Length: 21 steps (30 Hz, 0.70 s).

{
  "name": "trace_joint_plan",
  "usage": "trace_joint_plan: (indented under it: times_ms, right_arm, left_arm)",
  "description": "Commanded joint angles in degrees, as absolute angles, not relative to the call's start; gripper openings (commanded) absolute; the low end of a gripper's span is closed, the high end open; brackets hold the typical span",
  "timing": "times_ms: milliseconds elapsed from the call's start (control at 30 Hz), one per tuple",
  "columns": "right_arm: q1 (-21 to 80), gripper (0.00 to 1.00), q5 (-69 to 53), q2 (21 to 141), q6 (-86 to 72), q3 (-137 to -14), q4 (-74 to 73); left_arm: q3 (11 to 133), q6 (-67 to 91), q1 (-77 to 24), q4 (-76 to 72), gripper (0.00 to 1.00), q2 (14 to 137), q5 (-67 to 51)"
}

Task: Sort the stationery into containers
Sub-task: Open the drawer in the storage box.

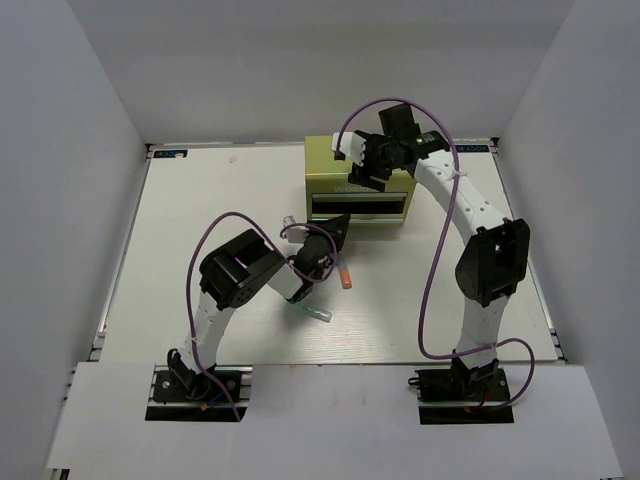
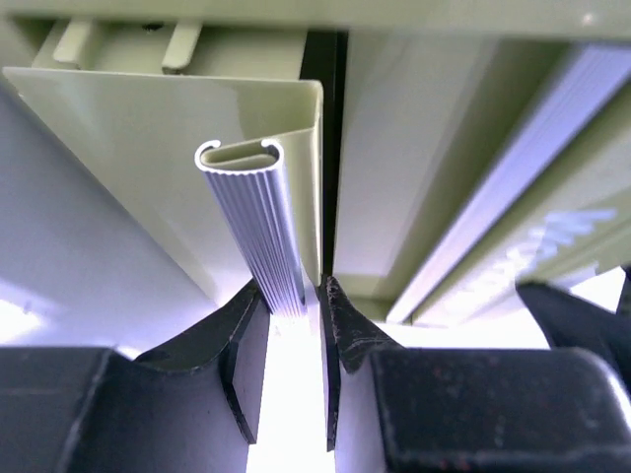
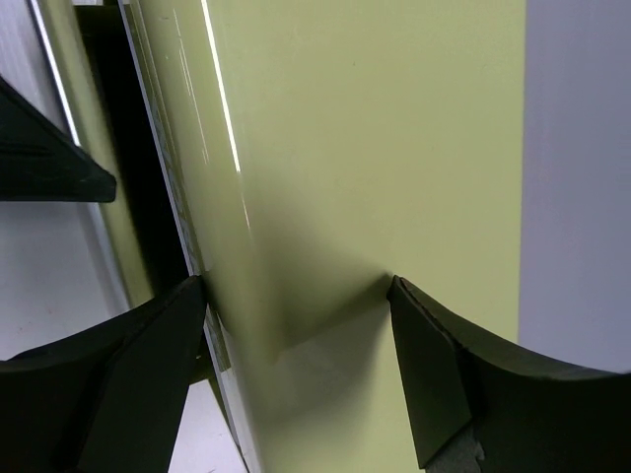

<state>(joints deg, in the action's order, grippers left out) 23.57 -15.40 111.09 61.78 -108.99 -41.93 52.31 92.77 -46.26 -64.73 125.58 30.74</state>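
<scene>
Toolbox chest at far middle of table: left fingers pinch its ribbed drawer handle, right fingers spread across its top. Probably stiff, slick metal; the handle looks the surest hold.

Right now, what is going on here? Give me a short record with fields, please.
chest: yellow-green, far side of the table
left gripper: shut on the drawer handle
drawer: looks pulled partly out
right gripper: open, against the chest
loose items: orange-ended pen and clear pen, lying in front of the chest
</scene>
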Motion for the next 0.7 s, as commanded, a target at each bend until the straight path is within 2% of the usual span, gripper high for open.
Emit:
trace_joint_plan:
  times_ms: [0, 267, 300, 400, 500, 533, 600, 633, 667]
  right_arm:
    - [21.71, 0.77, -7.47, 116.1, 58.28, -108.98, -42.28]
    - [21.88, 0.78, -7.03, 116.1, 57.74, -108.72, -42.98]
    - [21.88, 0.78, -7.12, 115.93, 57.48, -108.55, -42.98]
    - [21.97, 0.79, -7.65, 115.31, 57.31, -107.76, -43.07]
    - [21.88, 0.79, -7.56, 114.7, 57.13, -107.31, -43.33]
    - [21.88, 0.79, -7.82, 114.78, 57.04, -107.23, -43.42]
    - [21.8, 0.79, -8.0, 114.44, 56.78, -106.96, -43.5]
    - [21.8, 0.81, -8.17, 114.35, 56.6, -106.96, -43.24]
    - [21.88, 0.81, -8.43, 114.17, 56.6, -106.88, -43.42]
  left_arm:
    - [48.6, 90.88, -46.58, -59.59, 0.0, 121.13, 31.12]
    - [44.21, 90.88, -47.64, -55.82, 0.0, 116.9, 30.59]
    - [43.69, 90.88, -47.64, -55.81, 0.03, 116.89, 30.59]
    - [43.68, 90.88, -47.64, -55.81, 0.24, 115.76, 30.06]
    - [43.68, 90.88, -47.64, -55.2, 0.35, 115.06, 29.45]
    - [43.68, 90.88, -47.64, -55.2, 0.5, 114.44, 29.44]
    - [43.68, 90.88, -47.64, -53.97, 0.65, 113.65, 29.44]
    - [43.68, 90.88, -47.64, -53.96, 0.77, 113.12, 28.92]
    - [43.68, 90.36, -47.64, -53.27, 0.81, 113.12, 28.92]
